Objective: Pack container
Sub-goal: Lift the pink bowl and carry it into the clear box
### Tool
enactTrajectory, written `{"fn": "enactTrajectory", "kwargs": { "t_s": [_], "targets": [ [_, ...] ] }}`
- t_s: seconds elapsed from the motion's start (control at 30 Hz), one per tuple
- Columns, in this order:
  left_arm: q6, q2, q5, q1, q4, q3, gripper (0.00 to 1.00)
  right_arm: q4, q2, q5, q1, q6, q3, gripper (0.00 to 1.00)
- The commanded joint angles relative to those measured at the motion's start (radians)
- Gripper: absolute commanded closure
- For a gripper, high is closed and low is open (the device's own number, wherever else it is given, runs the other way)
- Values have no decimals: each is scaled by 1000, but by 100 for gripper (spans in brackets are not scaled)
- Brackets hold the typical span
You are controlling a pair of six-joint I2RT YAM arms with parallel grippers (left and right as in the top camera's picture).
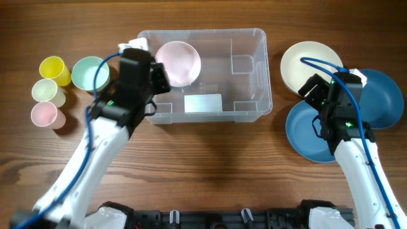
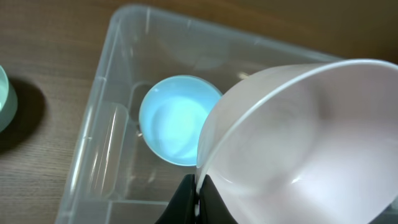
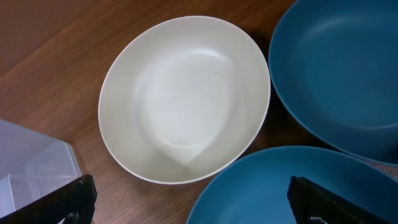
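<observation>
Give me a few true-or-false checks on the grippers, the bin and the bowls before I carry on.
1. The left gripper is shut on the rim of the pink bowl. True.
2. The container has nothing in it. False: a light blue bowl lies inside.
3. The right gripper grips the cream bowl. False: it is open and holds nothing.
4. Three cups stand left of the container. True.

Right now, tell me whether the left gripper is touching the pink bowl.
Touching. In the left wrist view the left gripper is shut on the rim of the pink bowl, a dark finger on each side, no gap.
</observation>
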Motion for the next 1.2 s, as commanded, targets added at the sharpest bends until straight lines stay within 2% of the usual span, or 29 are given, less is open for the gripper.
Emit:
{"fn": "enactTrajectory", "kwargs": {
  "t_s": [0.0,0.13,0.33,0.53,1.03,1.1,1.17],
  "targets": [
    [48,93,-151,-21,6,69,96,4,2,3,-3,-6,16,0],
    [43,170,-156,-10,-6,123,96,4,2,3,-3,-6,16,0],
    [39,237,-80,9,-14,156,96,4,2,3,-3,-5,16,0],
    [-16,299,-55,56,-4,156,96,4,2,3,-3,-5,16,0],
    [-5,338,-20,73,15,156,96,5,2,3,-3,-6,16,0],
    [-5,338,-20,73,15,156,89,5,2,3,-3,-5,16,0],
    [-5,338,-20,73,15,156,69,5,2,3,-3,-6,16,0]
  ]
}}
